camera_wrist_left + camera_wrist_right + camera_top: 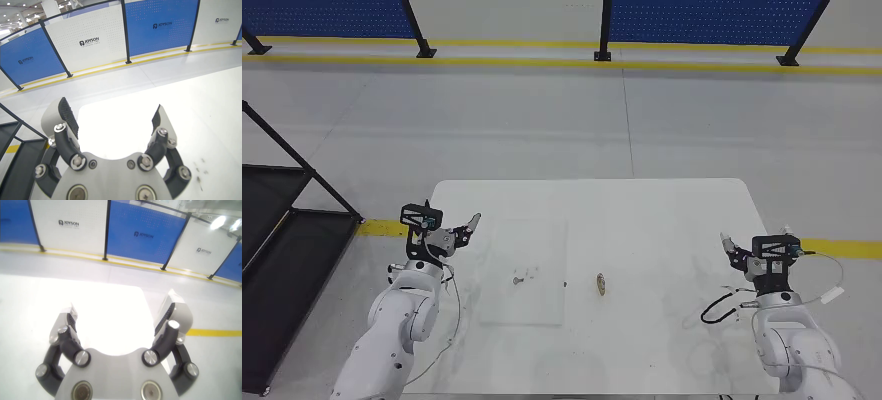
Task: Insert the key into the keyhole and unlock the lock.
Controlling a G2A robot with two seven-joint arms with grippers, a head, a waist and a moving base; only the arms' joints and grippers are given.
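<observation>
The left end effector (111, 103) and right end effector (122, 300) are seen open; a small brassy lock (600, 285) lies mid-frame on the smooth white worktop (662, 220).

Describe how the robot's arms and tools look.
The left arm and right arm are glossy white rounded shells. The left tool and right tool have silver plates, black linkages with steel bolts, and two pale fingers lined with ribbed black pads. A black cable loops beside the right arm.

White table (662, 230) — black rack (282, 250) beside, blue barriers (712, 20) behind.
</observation>
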